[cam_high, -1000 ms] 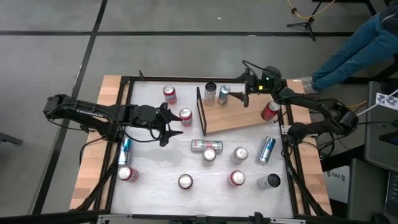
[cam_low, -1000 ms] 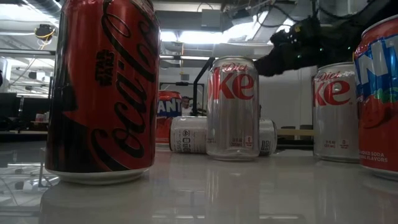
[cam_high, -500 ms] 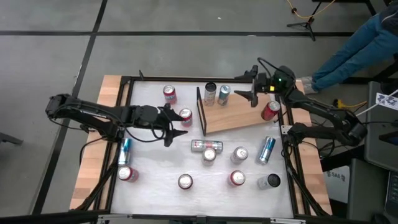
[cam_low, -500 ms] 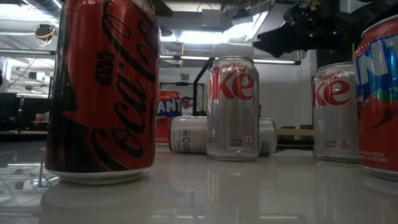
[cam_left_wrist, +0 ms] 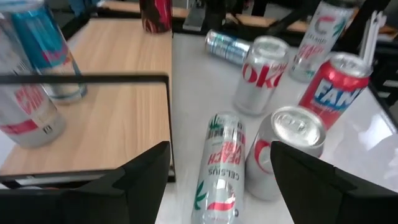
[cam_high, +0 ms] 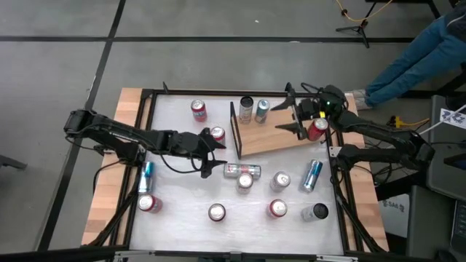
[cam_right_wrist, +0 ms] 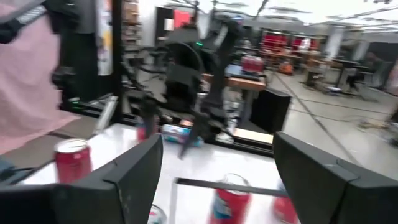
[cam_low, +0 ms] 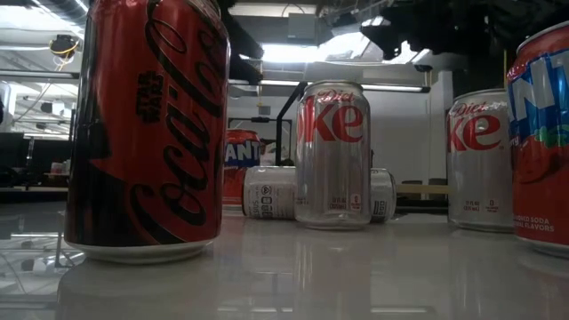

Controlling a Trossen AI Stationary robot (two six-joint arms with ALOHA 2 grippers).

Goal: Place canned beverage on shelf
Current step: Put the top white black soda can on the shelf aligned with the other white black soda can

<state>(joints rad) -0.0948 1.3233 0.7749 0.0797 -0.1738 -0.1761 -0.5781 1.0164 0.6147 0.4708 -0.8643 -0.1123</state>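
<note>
The shelf point(cam_high: 275, 135) is a light wooden board with a black upright frame point(cam_high: 234, 129) at its left end. Two cans point(cam_high: 246, 109) point(cam_high: 262, 110) stand on its far left part. My left gripper point(cam_high: 215, 153) is open, just left of a silver can point(cam_high: 240, 170) lying on its side; in the left wrist view that lying can point(cam_left_wrist: 221, 168) shows between the fingers but clear of them, with an upright silver can point(cam_left_wrist: 283, 149) beside it. My right gripper point(cam_high: 294, 118) hangs open above the shelf's far right part, holding nothing.
Several more cans stand or lie on the white table: a red one point(cam_high: 216, 133) beside my left gripper, a red one point(cam_high: 316, 129) at the shelf's right end, a blue one point(cam_high: 312, 175) lying down, others along the near edge point(cam_high: 217, 212). A person's legs point(cam_high: 415, 51) show far right.
My left gripper has moved toward the table's right edge and down, closer to the lying silver can. My right gripper has risen and swung away from the two cans on the shelf, toward the shelf's right part. No can has moved.
</note>
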